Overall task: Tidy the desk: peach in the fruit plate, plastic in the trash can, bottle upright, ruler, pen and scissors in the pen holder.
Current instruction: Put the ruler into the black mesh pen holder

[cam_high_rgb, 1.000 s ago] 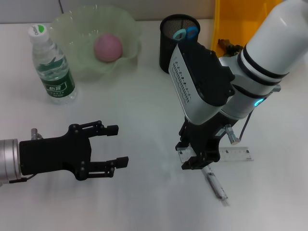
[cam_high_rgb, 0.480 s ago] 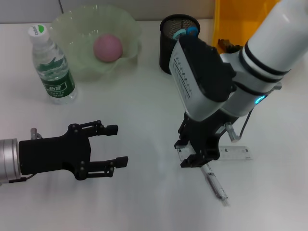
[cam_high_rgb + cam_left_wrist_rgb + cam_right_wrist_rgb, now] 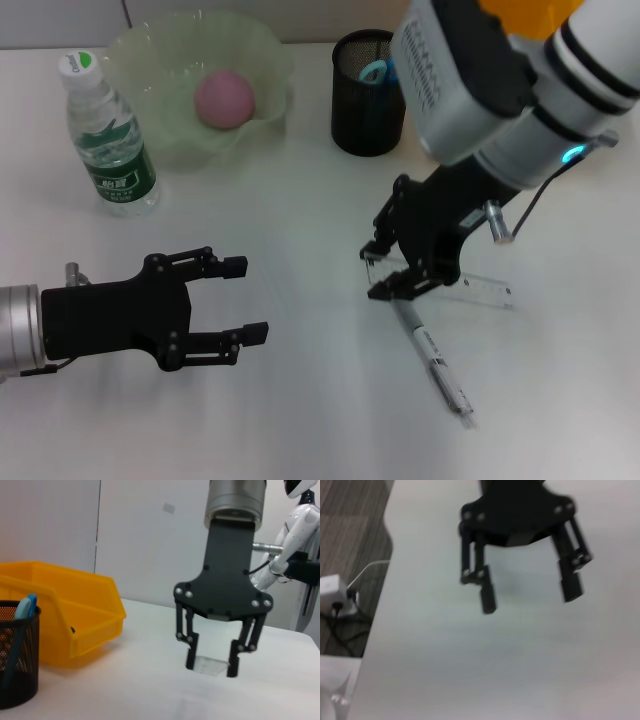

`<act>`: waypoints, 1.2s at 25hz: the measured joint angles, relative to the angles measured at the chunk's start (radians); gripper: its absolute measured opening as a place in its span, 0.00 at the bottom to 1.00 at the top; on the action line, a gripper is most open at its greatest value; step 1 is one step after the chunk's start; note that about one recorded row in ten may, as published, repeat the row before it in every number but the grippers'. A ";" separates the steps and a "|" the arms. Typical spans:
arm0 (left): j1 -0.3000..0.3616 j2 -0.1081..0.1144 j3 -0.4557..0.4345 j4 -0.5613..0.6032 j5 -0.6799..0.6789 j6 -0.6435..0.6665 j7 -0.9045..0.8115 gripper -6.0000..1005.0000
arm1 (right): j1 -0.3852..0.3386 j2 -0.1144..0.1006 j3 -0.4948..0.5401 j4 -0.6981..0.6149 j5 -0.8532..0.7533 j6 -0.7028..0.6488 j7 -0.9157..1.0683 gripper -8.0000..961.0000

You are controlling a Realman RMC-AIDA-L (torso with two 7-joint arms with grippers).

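Above the white worktop (image 3: 300, 420) your right tool (image 3: 385, 270) sits just right of centre, its black fingers pinched on the near end of the clear plastic ruler (image 3: 470, 288). In the left wrist view that same tool (image 3: 212, 667) hangs fingers-down with the ruler's clear end (image 3: 209, 665) caught between the tips, clear of the surface. The rest of the ruler runs off toward 3 o'clock.

The grey-and-clear pen (image 3: 435, 362) lies loose at 5 o'clock from the tool, its top end almost touching the fingers.

Your left tool (image 3: 240, 300) hovers at 8 o'clock, spread wide and holding nothing.

At 12 o'clock the black mesh pen holder (image 3: 368, 95) shows blue scissor handles (image 3: 384, 70). At 11 o'clock the pink peach (image 3: 223, 98) sits in the pale green fruit plate (image 3: 150, 55), and the water bottle (image 3: 105, 135) stands upright beside it.
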 joint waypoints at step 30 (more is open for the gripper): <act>-0.021 -0.071 -0.097 0.006 -0.009 -0.009 0.059 0.80 | -0.160 -0.003 0.273 0.028 0.302 0.269 -0.041 0.42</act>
